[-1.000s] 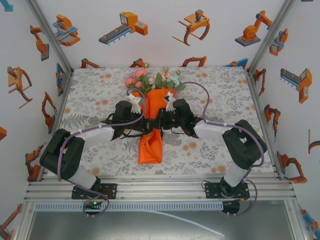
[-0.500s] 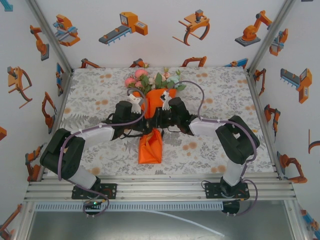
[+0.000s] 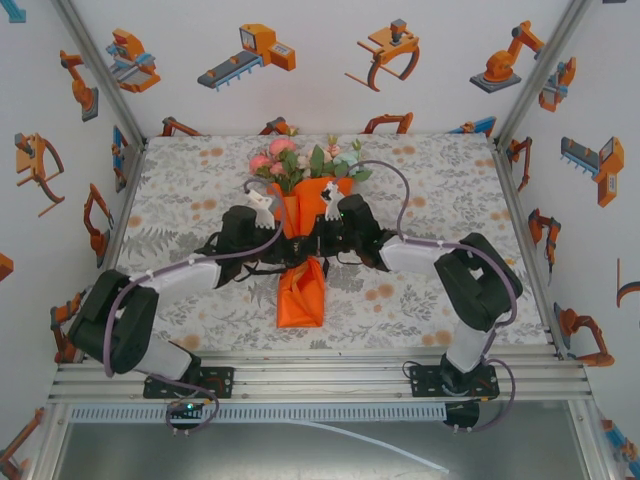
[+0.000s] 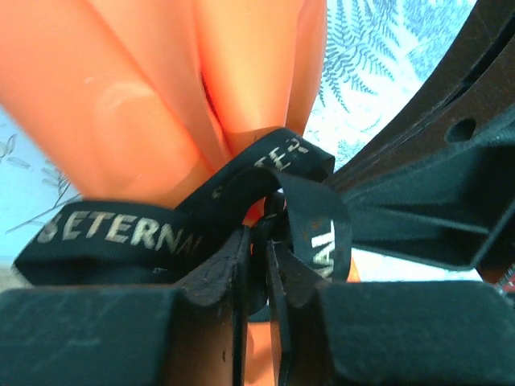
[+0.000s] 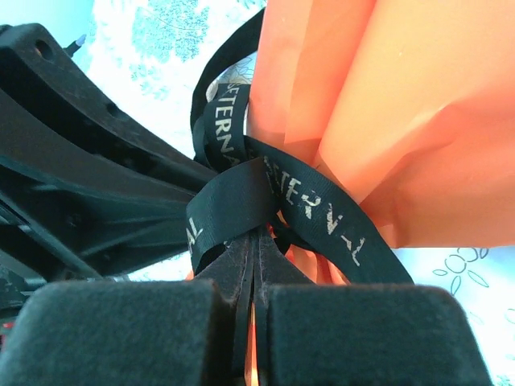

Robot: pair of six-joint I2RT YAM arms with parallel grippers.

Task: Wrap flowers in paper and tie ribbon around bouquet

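The bouquet lies mid-table with its flowers (image 3: 300, 160) at the far end and the orange paper (image 3: 302, 295) cone pointing toward me. A black ribbon (image 4: 121, 229) with pale lettering loops round the cone's pinched waist. My left gripper (image 4: 261, 229) reaches that waist from the left. Its jaws stand a narrow gap apart, and a ribbon strand runs loosely between them. My right gripper (image 5: 255, 229) comes in from the right and is shut on a ribbon (image 5: 322, 209) strand at the knot, right against the paper (image 5: 402, 96). Both grippers (image 3: 303, 247) meet at the waist.
The floral tablecloth (image 3: 190, 190) covers the whole table. White walls with orange robot stickers close it in on three sides. An aluminium rail (image 3: 320, 375) runs along the near edge by the arm bases. The right arm's black link (image 4: 434, 201) sits close beside my left jaws.
My right gripper has moved a little left and shut on the ribbon. My left jaws have parted slightly, and the left arm's elbow has swung down and outward.
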